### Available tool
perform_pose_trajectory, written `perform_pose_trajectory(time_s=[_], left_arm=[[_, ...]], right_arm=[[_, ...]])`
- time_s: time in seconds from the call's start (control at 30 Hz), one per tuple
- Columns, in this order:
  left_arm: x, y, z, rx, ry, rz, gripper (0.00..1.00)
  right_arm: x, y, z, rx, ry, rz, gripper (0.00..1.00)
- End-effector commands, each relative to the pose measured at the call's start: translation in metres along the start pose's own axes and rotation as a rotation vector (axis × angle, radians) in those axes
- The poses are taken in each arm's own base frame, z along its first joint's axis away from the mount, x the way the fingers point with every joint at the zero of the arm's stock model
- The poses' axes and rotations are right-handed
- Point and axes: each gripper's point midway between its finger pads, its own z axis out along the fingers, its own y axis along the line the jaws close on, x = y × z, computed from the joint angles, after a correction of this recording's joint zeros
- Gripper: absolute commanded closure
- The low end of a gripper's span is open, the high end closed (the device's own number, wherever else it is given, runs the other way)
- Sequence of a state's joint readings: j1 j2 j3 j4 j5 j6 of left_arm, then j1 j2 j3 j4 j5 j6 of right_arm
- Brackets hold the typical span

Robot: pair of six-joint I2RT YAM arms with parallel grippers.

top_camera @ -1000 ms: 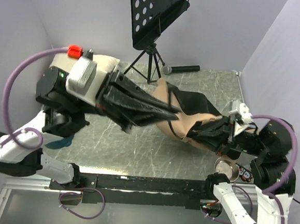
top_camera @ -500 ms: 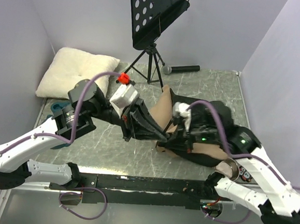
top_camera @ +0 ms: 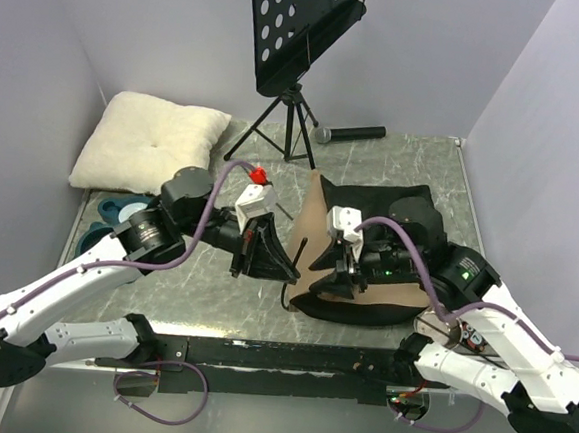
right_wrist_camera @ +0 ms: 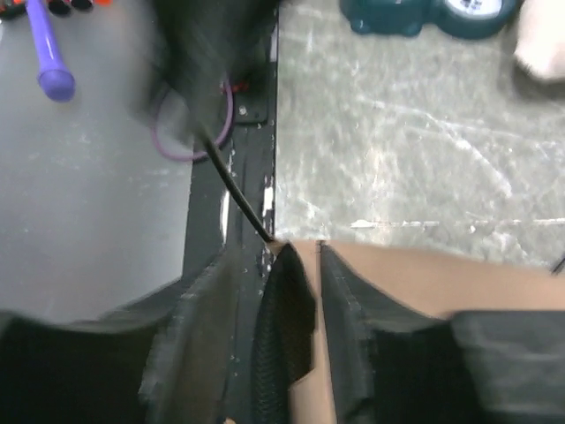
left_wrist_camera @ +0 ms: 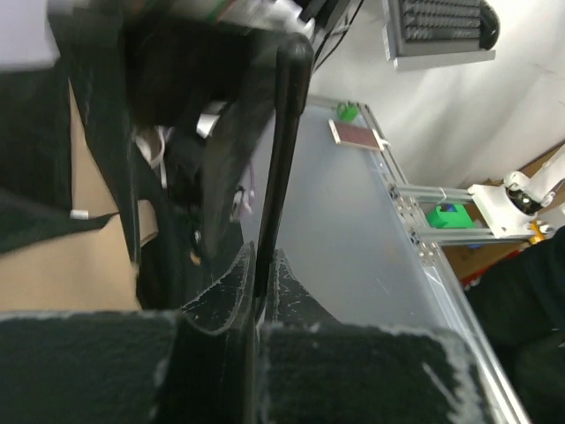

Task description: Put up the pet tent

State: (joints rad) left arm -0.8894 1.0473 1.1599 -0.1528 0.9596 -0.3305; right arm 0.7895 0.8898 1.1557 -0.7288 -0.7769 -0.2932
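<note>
Grey marble-patterned worktop seen from above, with both arms reaching in from the 6 o'clock edge.

The pet tent is tan-brown fabric with a black lining. It lies partly collapsed on the worktop at about 4 o'clock from centre. One tan panel stands up along its 9 o'clock side, and the black lining faces upward at 1 o'clock.

A cream-white pillow rests at 10 o'clock in the far corner, well apart from the tent. A black perforated music stand on a tripod stands at 12 o'clock.

The left tool sits just beside the tent's 9 o'clock edge. In the left wrist view its fingers are clenched on a thin black pole, which rises straight out from between them.

The right tool lies over the tent's near half. In the right wrist view its fingers are opening around a bunched fold of black mesh at the tent's edge. Tan fabric spreads toward 3 o'clock, and the thin pole slants away toward 11 o'clock.

A black microphone lies at 1 o'clock, near the tripod feet. Two teal bowls sit at 9 o'clock, partly hidden by the left arm.
</note>
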Motion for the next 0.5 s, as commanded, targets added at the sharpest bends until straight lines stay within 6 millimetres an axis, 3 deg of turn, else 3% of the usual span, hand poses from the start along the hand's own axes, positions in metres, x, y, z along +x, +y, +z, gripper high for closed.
perform_pose_trajectory(time_s=[0.0, 0.1, 0.17, 0.33, 0.47], left_arm=[[0.03, 0.008, -0.006, -0.027, 0.086, -0.162, 0.99], [0.038, 0.01, -0.007, -0.03, 0.102, -0.181, 0.99], [0.04, 0.011, -0.008, -0.034, 0.103, -0.183, 0.99], [0.046, 0.017, -0.007, -0.043, 0.114, -0.184, 0.99], [0.046, 0.021, -0.004, -0.045, 0.119, -0.185, 0.99]], right_arm=[[-0.043, 0.01, -0.013, -0.007, -0.125, -0.124, 0.4], [-0.056, 0.017, -0.021, -0.007, -0.155, -0.116, 0.24], [-0.067, 0.02, -0.026, -0.005, -0.187, -0.103, 0.18], [-0.1, 0.025, -0.028, -0.035, -0.27, -0.04, 0.15], [-0.121, 0.016, -0.024, -0.022, -0.31, 0.049, 0.16]])
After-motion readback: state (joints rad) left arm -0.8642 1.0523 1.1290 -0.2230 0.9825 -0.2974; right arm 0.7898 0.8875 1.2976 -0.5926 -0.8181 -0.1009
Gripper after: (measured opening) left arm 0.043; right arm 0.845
